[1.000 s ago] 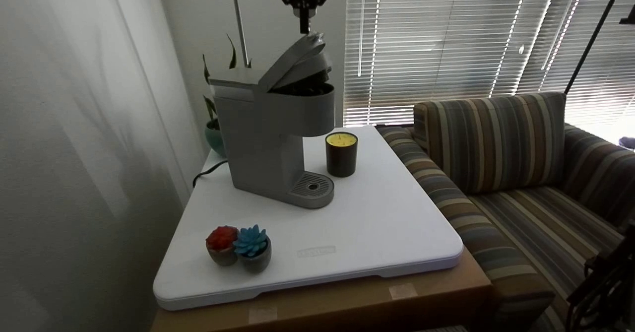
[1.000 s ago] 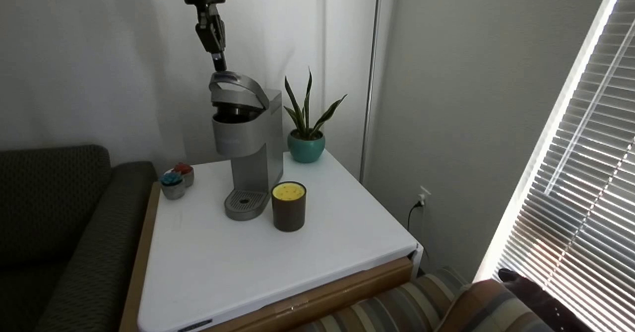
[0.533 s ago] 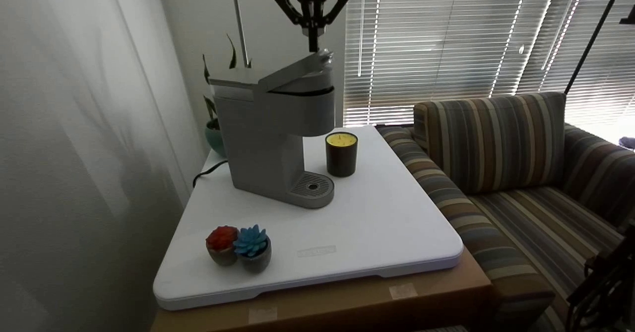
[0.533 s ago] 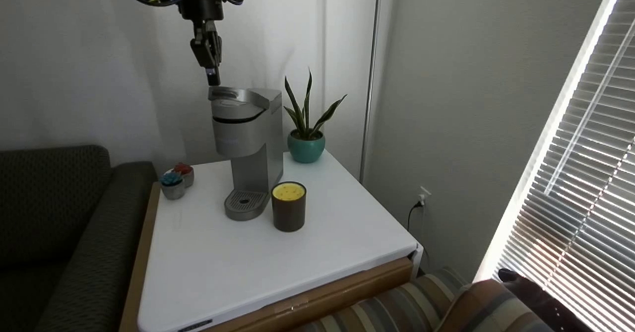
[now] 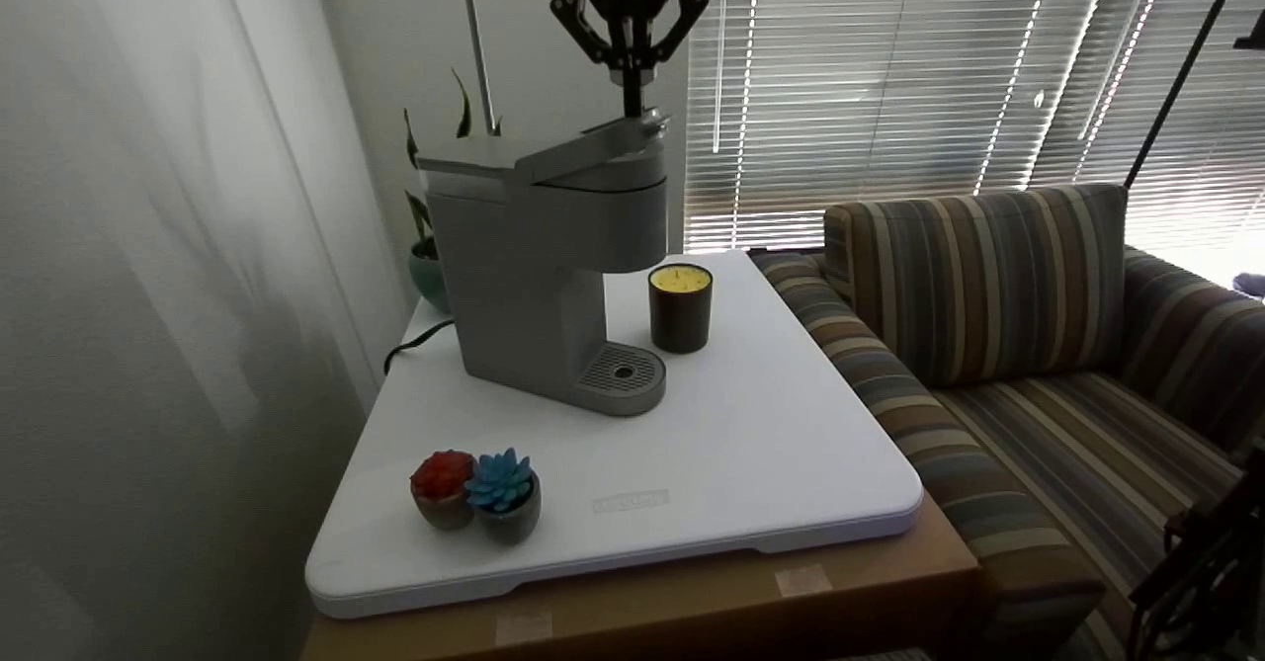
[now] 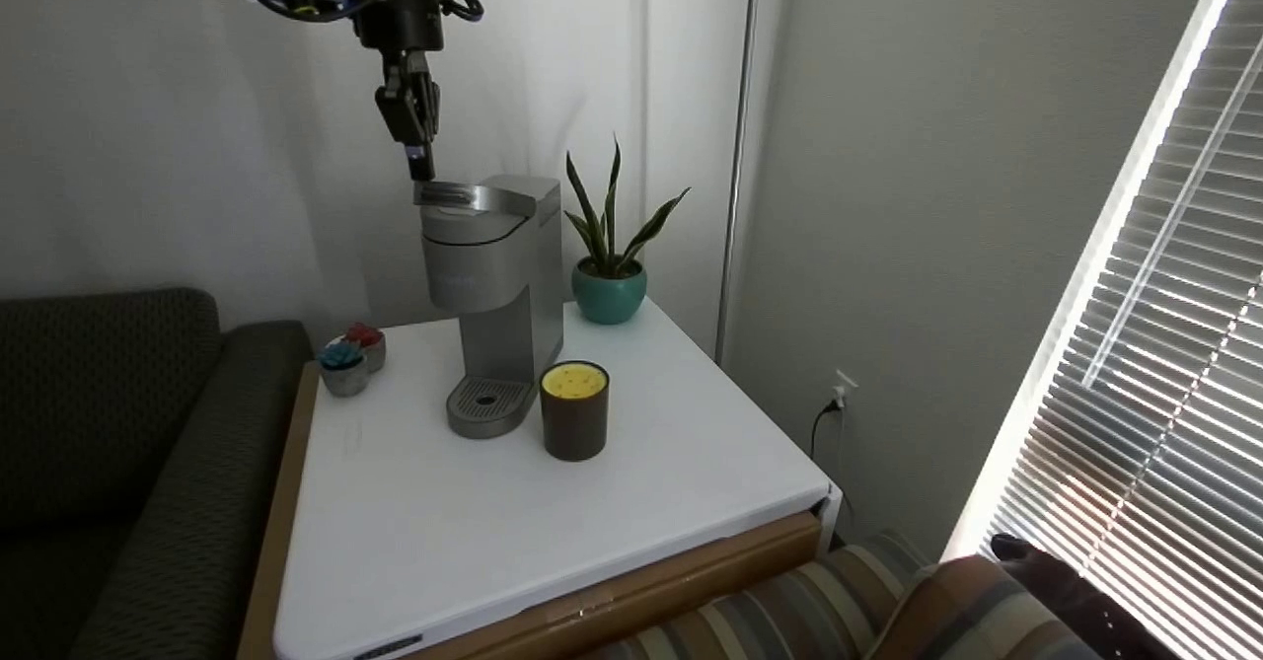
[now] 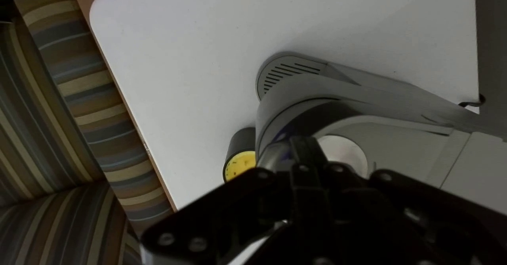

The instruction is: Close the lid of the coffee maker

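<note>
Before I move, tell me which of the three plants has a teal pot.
The tall, long-leaved plant near the back of the coffee maker; the red succulent and blue succulent are potted in grey.

White tabletop (image 5: 761, 434) bearing coffee maker (image 5: 519, 266), dark cup (image 6: 574, 423), two succulents (image 5: 484, 489), potted plant (image 6: 609, 290)

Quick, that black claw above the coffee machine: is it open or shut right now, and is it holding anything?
Gripper: closed, holding nothing; its tip appears to touch the lid.
</note>
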